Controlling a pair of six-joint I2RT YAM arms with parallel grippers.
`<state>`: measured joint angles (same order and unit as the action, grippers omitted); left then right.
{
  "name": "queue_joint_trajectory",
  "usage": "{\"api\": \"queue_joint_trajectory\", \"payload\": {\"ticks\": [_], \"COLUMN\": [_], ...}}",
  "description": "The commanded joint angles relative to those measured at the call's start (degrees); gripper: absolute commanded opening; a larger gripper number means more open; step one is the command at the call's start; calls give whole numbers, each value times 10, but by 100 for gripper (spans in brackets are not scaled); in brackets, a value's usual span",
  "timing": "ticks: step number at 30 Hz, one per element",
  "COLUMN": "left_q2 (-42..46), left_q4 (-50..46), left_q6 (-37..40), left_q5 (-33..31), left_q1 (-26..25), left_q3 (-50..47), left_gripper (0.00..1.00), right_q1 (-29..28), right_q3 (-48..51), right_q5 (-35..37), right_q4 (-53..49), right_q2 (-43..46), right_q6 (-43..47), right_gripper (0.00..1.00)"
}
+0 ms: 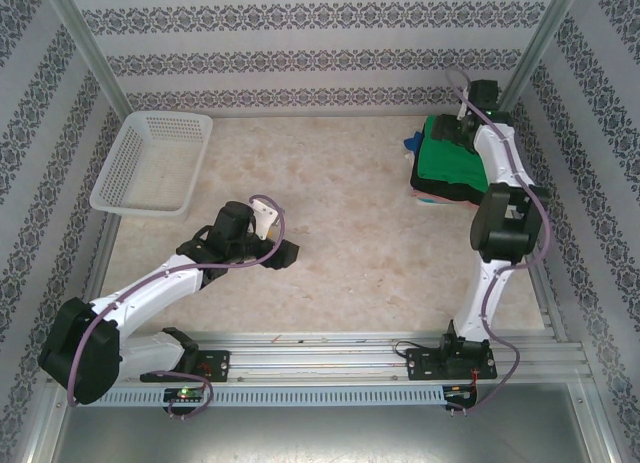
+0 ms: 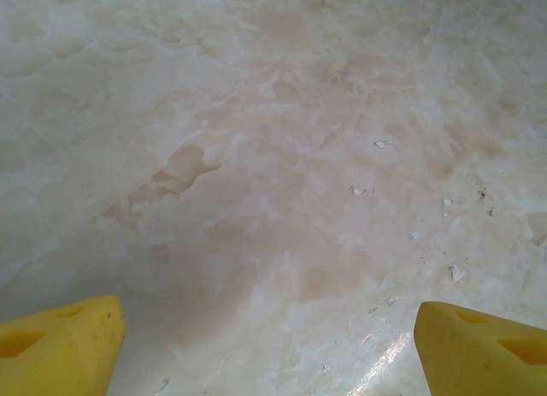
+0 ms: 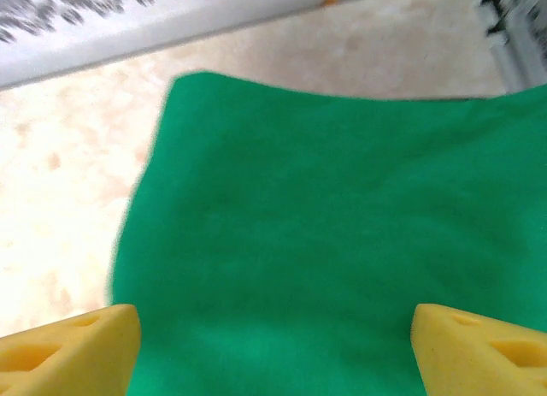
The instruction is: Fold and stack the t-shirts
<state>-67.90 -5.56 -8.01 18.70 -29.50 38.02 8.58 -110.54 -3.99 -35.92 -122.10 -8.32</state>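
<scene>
A: Where are the shirts?

B: In a stack at the far right corner of the counter. The green t-shirt lies folded on top, and the shirts beneath show thin pink and blue edges along its near side.

A: And the right pincer?

B: It hovers over the far part of the green t-shirt with its yellow fingertips spread wide. Nothing is pinched between them, so it is released. The cloth lies flat below.

A: The left one?

B: The left pincer is released too, fingers wide, over bare counter towards the near left. It is well apart from the stack and from the basket in the far left corner.

A: How would that green one handle?

B: I judge it soft, light and limp. It will sag and unfold if lifted by one point, and it may drag the thin layers under it askew.

A: So where would you take hold?

B: At a folded edge or corner, I think, pinching all its layers together. Press low enough to catch the cloth, but not the shirt beneath. Its surface looks matte, so slipping seems unlikely.
</scene>
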Motion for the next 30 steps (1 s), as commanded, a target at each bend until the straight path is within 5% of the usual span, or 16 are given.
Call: {"api": "queue_joint_trajectory", "payload": {"ticks": [1,6,17,18,25,30], "left_q2": [-8,-21,-22,-20,21,101], "left_q4": [40,40,43,44,14,-50], "left_q6": [-2,7,4,1,-13,-47], "left_q5": [16,19,14,12,-67,-265], "left_q1": [9,11,17,17,24,36], "left_q3": [-13,-10,-2,-1,14,17], "left_gripper": [88,89,93,99,100,100], "right_q1": [-7,-8,-10,-11,-21,-54], "right_q3": [-14,67,11,35,308,516], "right_q5": [5,16,64,66,56,61], "right_q4": [-72,-50,-85,-72,116,251], "right_q2": [-31,1,79,90,271,449], "right_q6": [-20,14,41,36,0,-13], "right_gripper": [85,98,98,98,98,98]}}
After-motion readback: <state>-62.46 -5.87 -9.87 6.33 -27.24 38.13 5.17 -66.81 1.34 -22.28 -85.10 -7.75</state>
